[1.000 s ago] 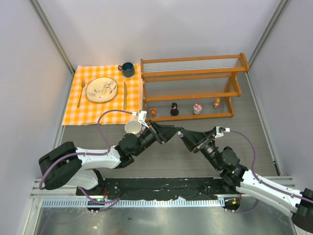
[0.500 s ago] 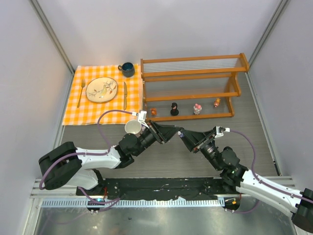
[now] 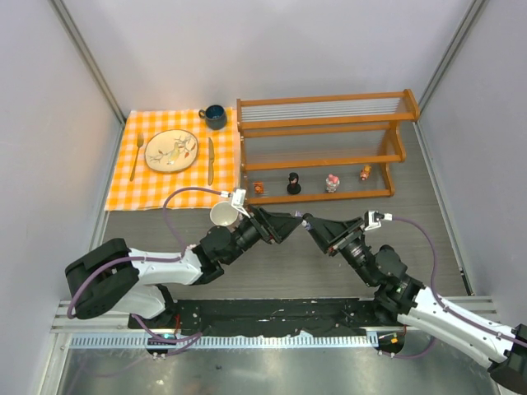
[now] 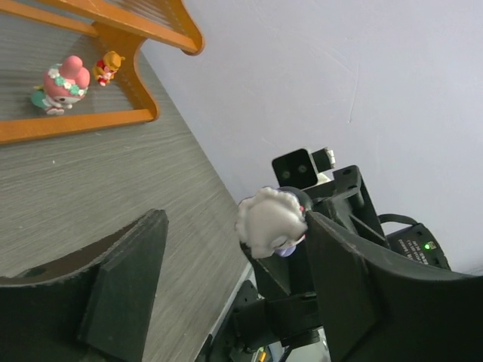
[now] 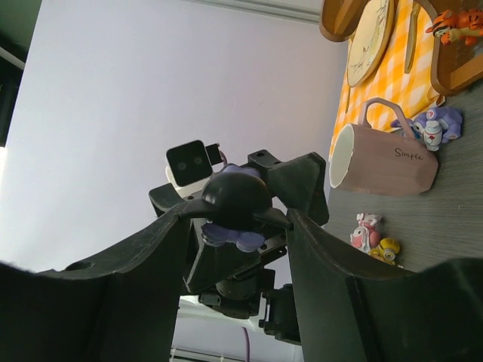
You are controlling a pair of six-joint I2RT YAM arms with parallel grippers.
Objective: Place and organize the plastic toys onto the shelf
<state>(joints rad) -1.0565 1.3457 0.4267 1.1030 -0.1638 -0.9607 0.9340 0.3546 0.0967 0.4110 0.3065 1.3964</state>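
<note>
- The right gripper (image 3: 315, 227) is clamped on a small held figurine (image 5: 235, 200) above the grey table (image 3: 272, 276), just ahead of the arm bases. The toy looks dark-capped over purple from one side and pale from the other.
- The left gripper (image 3: 291, 223) meets it tip to tip, fingers spread wide on either side of the toy. Whether either finger touches it cannot be told.
- By the left arm sits a white-and-pink mug (image 3: 222, 214). A purple figurine (image 5: 440, 123) is just beside it, and a pink-white figurine (image 5: 367, 228) and a yellow figurine (image 5: 389, 246) stand together nearby on the table.
- Beyond the grippers, the wooden shelf (image 3: 321, 123) carries four toys spaced along its bottom rail: an orange figurine (image 3: 258, 188), a black figurine (image 3: 293, 183), a pink figurine (image 3: 332, 182) and a yellow-orange figurine (image 3: 365, 173).
- At far left, an orange checked cloth (image 3: 123, 185) holds a plate (image 3: 171, 151), a fork (image 3: 137, 156) and a knife (image 3: 210, 160). A dark cup (image 3: 214, 116) stands at its far edge.
</note>
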